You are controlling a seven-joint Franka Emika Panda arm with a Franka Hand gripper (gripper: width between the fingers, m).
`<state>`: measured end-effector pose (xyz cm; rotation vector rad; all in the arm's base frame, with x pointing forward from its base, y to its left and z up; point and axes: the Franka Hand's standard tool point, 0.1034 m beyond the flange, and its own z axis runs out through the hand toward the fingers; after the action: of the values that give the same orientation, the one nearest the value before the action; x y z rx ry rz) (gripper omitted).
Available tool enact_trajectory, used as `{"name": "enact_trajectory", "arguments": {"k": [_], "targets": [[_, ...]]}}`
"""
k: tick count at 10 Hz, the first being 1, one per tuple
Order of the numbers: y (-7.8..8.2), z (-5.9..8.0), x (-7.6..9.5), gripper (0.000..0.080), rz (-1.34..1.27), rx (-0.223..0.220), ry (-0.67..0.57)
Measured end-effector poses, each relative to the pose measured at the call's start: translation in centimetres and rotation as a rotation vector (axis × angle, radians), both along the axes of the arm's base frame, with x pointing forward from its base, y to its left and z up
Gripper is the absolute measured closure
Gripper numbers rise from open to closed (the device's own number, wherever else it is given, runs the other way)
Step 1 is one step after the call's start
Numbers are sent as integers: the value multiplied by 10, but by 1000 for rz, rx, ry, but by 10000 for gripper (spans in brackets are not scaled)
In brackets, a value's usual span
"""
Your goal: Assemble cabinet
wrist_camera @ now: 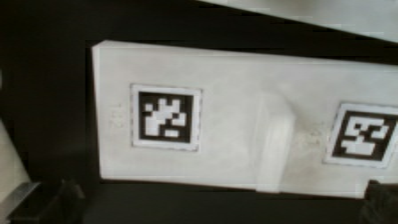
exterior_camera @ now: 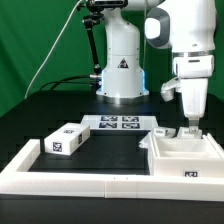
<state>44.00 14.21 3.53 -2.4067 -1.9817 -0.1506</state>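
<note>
Cabinet body (exterior_camera: 186,160) sat on the black table (exterior_camera: 110,152) at the exterior view's right, tucked against the white rail frame (exterior_camera: 70,185). It was an open-topped white box, its hollow showing white walls and floor. The gripper (exterior_camera: 190,128) hung straight down behind the box's far wall, its tips down at the rim; whether they touched it I could not tell. In the wrist view the dark fingertips (wrist_camera: 43,200) stood wide apart, released and grasping nothing, with a white panel (wrist_camera: 196,80) beneath them. A smaller box part (exterior_camera: 65,141) lay well apart, toward the exterior view's left, and the marker board (exterior_camera: 118,123) lay farther back between the two.

As for labels, a square tag (exterior_camera: 190,175) marked the box's front, and two more tags (wrist_camera: 166,117) flanked a raised ridge (wrist_camera: 276,140) on the panel. A warning triangle (exterior_camera: 122,63) showed on the robot base (exterior_camera: 122,80) — too small to read.
</note>
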Motion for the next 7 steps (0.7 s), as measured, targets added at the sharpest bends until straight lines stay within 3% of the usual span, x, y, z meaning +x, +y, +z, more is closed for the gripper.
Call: {"name": "enact_trajectory", "arguments": {"k": [5,7], "targets": [[-6,-26,-11,2,-19,12,32],[-6,-26,-10,2,-20,16,26]]}}
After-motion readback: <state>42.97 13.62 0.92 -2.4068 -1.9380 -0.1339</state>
